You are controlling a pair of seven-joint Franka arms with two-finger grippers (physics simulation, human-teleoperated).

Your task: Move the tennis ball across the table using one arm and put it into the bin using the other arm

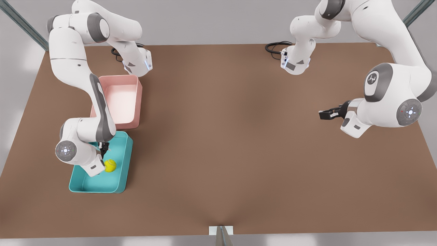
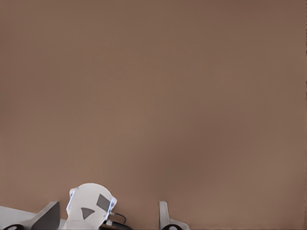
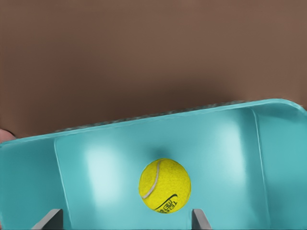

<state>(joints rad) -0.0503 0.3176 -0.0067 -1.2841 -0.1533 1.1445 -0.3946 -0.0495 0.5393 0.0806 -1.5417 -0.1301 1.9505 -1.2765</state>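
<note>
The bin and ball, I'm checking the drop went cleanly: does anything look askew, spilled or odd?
Nothing stands out. The tennis ball lies inside the teal bin, which sits flat on the table beside the pink tray. The right hand hangs open above the ball; the left hand waits apart, over bare table.

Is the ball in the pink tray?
No, the ball lies in the teal bin, below the open right gripper.

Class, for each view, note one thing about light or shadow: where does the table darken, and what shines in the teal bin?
Front view: the table darkens in a soft central patch. Right wrist view: pale glossy highlights on the bin floor, and a dim shadow beside the tennis ball. Left wrist view: bare tabletop, evenly lit, slightly darker toward one side.
</note>
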